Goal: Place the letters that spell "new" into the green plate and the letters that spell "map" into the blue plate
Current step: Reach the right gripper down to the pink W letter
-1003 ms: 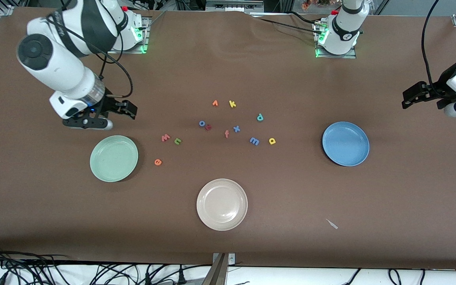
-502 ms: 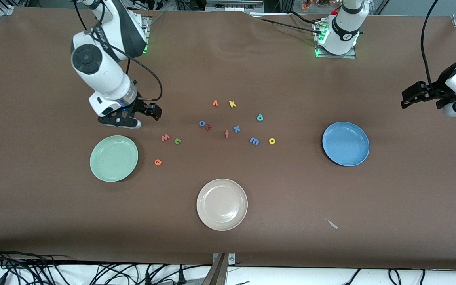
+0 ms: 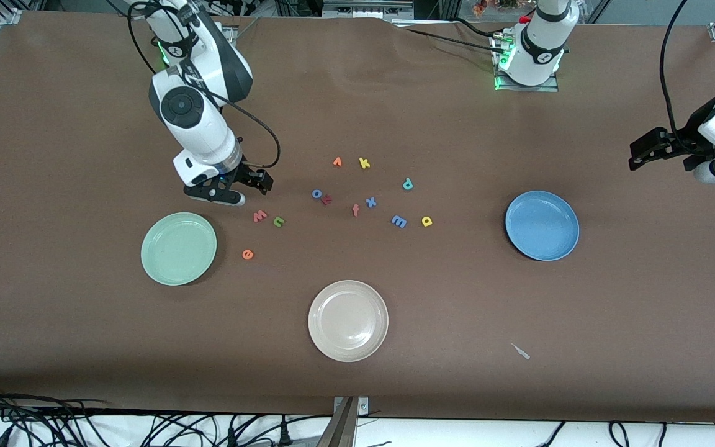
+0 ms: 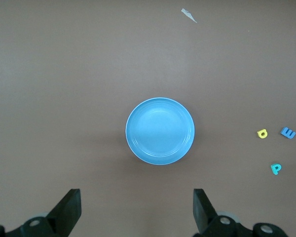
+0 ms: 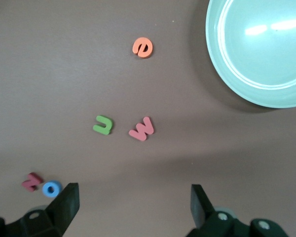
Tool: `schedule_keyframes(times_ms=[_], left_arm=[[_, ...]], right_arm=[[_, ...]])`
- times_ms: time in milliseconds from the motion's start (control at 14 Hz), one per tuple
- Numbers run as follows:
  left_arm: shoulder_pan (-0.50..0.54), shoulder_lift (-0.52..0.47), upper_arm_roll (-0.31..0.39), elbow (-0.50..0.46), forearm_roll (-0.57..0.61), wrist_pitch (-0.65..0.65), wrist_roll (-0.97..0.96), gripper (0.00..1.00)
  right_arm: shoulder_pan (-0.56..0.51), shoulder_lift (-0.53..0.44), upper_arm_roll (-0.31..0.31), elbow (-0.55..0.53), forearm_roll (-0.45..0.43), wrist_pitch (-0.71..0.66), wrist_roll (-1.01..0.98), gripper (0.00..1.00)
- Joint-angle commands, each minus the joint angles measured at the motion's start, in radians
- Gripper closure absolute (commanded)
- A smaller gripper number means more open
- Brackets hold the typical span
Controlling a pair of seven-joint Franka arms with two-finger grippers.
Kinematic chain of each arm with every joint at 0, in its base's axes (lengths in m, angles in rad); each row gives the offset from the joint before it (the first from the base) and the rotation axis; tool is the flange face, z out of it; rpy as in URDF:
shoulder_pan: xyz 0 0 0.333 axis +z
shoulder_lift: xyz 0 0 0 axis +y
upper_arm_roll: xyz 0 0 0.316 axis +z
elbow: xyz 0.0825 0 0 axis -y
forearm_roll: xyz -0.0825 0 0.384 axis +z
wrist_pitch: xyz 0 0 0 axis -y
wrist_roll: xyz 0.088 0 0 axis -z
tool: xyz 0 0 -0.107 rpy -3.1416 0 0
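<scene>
Nothing is sorted yet: green plate (image 3: pixel 178 248) and blue plate (image 3: pixel 542 225) are lying empty, all the letters (image 3: pixel 260 216) on the worktop (image 3: pixel 357 372). Right pincer (image 3: pixel 242 186), released, is hovering near "w"; left pincer (image 3: pixel 658 149), released, is waiting.

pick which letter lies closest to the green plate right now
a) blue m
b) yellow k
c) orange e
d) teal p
c: the orange e lies on the table just beside the green plate, while the other three sit toward the left arm's end, nearer the blue plate.
</scene>
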Motion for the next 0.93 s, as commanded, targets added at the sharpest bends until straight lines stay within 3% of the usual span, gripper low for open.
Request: schedule_keyframes(times_ms=[0, 860], left_arm=[[0.006, -0.001, -0.004, 0.015, -0.014, -0.019, 0.021, 0.0], [-0.01, 0.003, -0.047, -0.002, -0.014, -0.02, -0.002, 0.0]], right_arm=[[-0.006, 0.038, -0.005, 0.002, -0.028, 0.062, 0.031, 0.0], [0.003, 0.205, -0.057, 0.028, -0.042, 0.237, 0.113, 0.01]])
